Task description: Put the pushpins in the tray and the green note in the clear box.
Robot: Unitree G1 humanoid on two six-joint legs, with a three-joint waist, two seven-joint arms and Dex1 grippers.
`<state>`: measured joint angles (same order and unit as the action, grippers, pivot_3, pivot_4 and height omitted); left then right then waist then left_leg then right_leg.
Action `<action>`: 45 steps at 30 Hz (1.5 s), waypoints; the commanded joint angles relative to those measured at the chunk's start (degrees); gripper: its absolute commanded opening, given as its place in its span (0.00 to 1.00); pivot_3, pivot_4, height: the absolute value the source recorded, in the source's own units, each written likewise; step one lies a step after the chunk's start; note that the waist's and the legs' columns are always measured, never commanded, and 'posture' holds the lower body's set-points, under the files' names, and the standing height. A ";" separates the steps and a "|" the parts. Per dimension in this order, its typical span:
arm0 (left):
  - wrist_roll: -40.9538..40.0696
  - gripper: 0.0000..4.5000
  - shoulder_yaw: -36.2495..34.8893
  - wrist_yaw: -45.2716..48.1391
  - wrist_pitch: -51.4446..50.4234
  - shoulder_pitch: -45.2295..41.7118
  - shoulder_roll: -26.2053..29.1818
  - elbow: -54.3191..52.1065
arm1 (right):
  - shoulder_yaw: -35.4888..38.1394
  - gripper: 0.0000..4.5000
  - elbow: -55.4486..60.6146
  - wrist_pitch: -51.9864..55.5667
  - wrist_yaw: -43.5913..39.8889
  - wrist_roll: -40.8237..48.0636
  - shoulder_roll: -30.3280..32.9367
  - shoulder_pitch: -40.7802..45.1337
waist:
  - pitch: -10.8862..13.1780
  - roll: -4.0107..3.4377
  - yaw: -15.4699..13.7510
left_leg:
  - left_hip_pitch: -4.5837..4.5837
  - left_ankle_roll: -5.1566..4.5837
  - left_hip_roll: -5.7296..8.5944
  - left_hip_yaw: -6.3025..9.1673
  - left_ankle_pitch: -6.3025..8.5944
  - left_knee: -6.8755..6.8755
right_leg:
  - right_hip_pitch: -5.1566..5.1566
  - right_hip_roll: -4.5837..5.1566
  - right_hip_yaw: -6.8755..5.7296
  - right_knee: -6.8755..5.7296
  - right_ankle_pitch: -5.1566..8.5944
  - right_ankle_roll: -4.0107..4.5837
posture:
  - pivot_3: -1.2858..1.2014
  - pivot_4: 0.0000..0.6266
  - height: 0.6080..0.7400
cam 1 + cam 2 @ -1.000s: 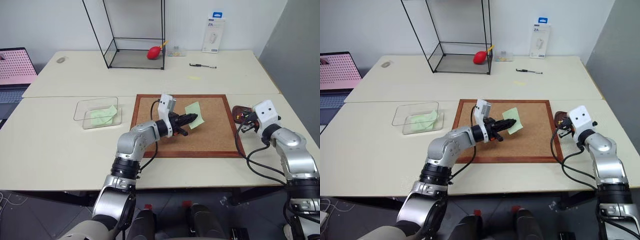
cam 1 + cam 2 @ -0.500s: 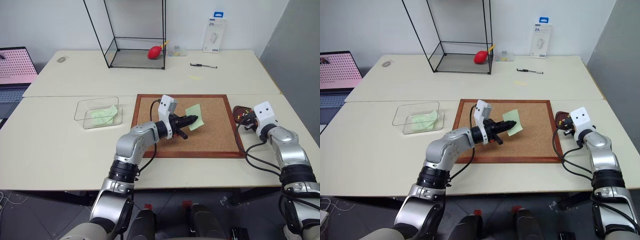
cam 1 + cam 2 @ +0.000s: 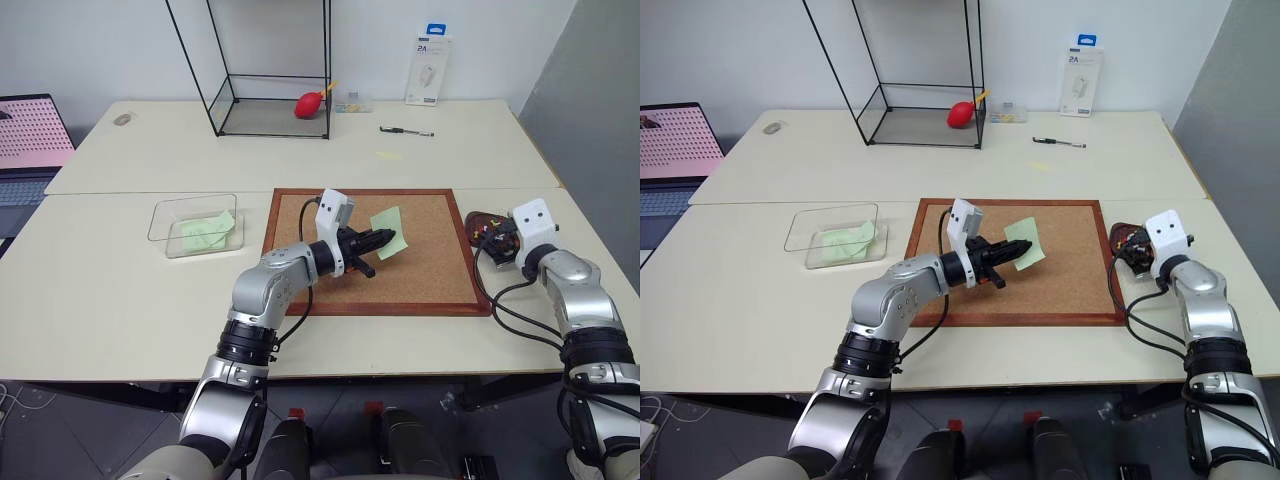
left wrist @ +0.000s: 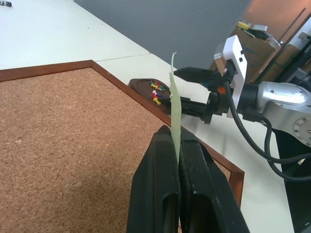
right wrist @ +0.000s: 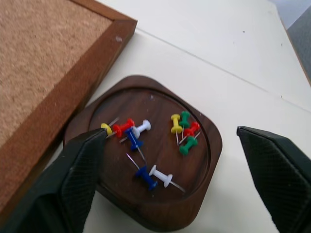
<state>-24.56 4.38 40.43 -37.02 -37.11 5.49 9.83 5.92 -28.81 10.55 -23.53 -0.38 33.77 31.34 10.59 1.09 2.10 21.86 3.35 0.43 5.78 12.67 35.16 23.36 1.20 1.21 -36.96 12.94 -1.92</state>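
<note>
over the corkboard (image 3: 420,270) the left gripper (image 4: 176,141) pinches the green note (image 4: 175,104), right gripper (image 5: 170,184) spread wide above the tray (image 5: 204,160) of pushpins (image 5: 160,145).

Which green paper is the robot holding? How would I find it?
Find the big corkboard in the middle of the table. Above it, the left gripper is shut on the green note, which stands on its edge. The other green paper lies flat inside the clear box, off to the left.

The cream table (image 3: 120,290) bears the corkboard (image 3: 420,285), tray (image 3: 478,218) and clear box (image 3: 170,228).
</note>
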 commanded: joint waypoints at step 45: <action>22.03 0.23 -9.40 -11.75 16.69 0.19 36.39 12.28 | -12.61 1.00 39.70 17.60 -28.64 24.13 -4.20 2.95 | 0.12 0.07 -0.24 | 0.17 0.00 -0.05 0.25 0.01 -0.02 | 0.17 0.03 -0.25 -0.01 0.01 0.02 | 0.52 0.24 1.00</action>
<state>-2.98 -4.38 28.47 -21.18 -35.59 41.28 23.17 -7.45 8.68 28.11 -52.31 23.75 29.20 33.05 10.71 1.16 1.85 22.03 3.36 0.38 6.02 12.68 35.14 23.53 1.22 0.96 -36.97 12.95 -1.89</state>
